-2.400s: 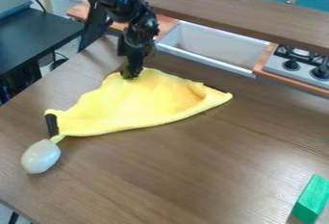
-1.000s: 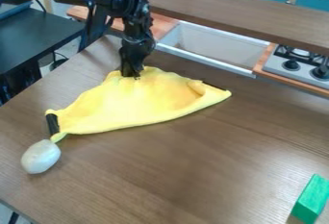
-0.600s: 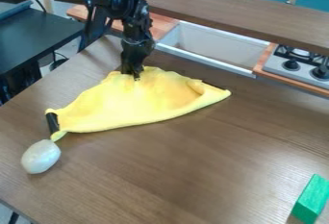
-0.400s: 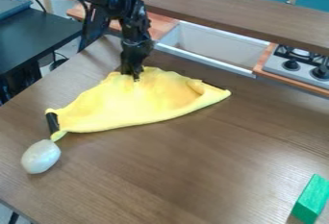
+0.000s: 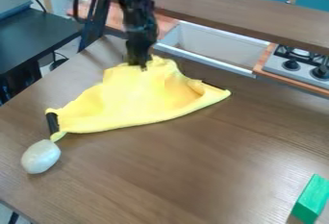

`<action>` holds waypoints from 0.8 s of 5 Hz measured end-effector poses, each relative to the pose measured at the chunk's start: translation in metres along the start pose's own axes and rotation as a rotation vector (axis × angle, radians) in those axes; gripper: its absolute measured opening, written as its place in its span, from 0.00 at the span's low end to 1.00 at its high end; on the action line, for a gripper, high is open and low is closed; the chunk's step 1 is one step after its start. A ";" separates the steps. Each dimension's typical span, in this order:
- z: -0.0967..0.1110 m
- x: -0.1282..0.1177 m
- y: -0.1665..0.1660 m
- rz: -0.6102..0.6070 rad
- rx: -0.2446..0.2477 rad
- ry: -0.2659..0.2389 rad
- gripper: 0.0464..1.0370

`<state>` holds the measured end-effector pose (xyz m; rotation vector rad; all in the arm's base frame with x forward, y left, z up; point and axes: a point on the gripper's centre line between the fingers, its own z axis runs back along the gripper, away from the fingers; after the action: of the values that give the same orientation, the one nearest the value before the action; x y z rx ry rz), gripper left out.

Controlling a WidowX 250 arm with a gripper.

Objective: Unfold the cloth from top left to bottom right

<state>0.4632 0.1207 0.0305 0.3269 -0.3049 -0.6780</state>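
Observation:
My gripper [image 5: 143, 66] is at the upper left of the camera view, shut on the top edge of the yellow cloth [image 5: 138, 98], which is pulled up into a peak there. From that peak the cloth slopes down to the wooden table, one end stretching to the lower left beside a short black strip, the other to the right with a fold and a dark edge. Part of the cloth's top edge is hidden behind the gripper.
A whitish egg-shaped object [image 5: 40, 156] sits by the cloth's lower left corner. A green block [image 5: 311, 199] lies at the lower right. Behind the table [image 5: 193, 170] are a white sink [image 5: 212, 45] and a stove [image 5: 298, 64].
The gripper has risen slightly and shifted a little to the right, lifting the cloth's top edge with it. The cloth's lower left and right corners have stayed in place.

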 end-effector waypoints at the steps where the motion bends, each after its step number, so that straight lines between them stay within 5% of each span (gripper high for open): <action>1: 0.015 0.008 -0.008 -0.019 0.000 -0.042 0.00; 4: 0.049 0.013 -0.078 -0.149 -0.002 -0.088 0.00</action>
<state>0.4107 0.0453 0.0461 0.3206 -0.3663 -0.8409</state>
